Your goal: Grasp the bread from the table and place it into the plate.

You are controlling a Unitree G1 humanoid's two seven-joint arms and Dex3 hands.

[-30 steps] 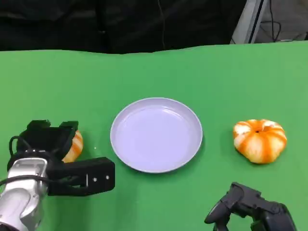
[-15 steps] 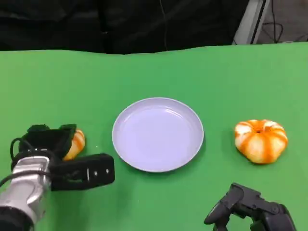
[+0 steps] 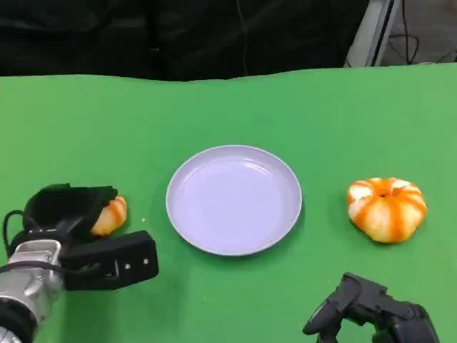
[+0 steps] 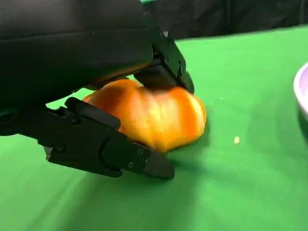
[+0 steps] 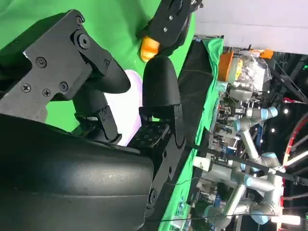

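The left hand is closing its fingers around a bread roll resting on the green table, left of the lavender plate. A 2nd roll sits right of the plate. The right hand hovers above the table, fingers seemingly curled on nothing.

Silver forearm, black robot hands

The left robot hand was matte black with small screws; a black cable looped beside its silver forearm.
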